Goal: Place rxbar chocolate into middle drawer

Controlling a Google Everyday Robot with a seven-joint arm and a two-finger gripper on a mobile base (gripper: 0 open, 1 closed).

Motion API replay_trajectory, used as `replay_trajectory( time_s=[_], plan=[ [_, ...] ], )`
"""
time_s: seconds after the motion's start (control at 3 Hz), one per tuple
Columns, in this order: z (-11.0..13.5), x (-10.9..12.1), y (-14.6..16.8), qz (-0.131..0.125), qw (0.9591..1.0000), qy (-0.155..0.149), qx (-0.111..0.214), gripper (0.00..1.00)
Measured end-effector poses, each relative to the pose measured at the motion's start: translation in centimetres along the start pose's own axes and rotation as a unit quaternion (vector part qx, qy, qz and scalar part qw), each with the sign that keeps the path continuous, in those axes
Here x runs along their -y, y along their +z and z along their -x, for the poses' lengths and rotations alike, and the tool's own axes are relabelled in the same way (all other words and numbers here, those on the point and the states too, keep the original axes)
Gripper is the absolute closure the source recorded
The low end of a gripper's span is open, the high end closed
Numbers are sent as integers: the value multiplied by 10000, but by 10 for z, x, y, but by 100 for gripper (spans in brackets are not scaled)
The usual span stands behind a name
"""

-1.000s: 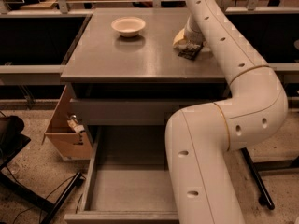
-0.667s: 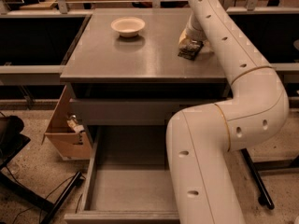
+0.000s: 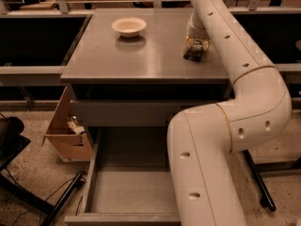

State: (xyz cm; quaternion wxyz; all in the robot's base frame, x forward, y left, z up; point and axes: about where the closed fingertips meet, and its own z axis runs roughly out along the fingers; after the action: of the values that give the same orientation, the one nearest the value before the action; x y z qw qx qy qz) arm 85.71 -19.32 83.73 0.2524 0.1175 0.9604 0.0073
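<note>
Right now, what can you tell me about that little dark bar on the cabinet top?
The rxbar chocolate is small and flat, in a dark glossy wrapper. It appears to lie on the grey cabinet top near the right edge, apart from the white bowl. The pincer sits right at its far end, seemingly touching it.

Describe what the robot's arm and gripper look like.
The arm is thick, rounded white tubing with small dark holes and thin yellowish seam lines at the joints. The gripper, over the right side of the cabinet top, is a narrower pale piece.
</note>
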Motion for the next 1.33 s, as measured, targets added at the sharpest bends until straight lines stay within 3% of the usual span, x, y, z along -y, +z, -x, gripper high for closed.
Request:
replay_trajectory(
  time_s=[0.33,0.67,1.0,1.33],
  plan=[
    [3,1,-6,118,9999,-56,53,100],
    [21,14,-51,474,9980,-159,386,100],
    [21,36,-94,1005,9930,-381,496,100],
    [19,66,-128,1372,9873,-479,635,100]
  ],
)
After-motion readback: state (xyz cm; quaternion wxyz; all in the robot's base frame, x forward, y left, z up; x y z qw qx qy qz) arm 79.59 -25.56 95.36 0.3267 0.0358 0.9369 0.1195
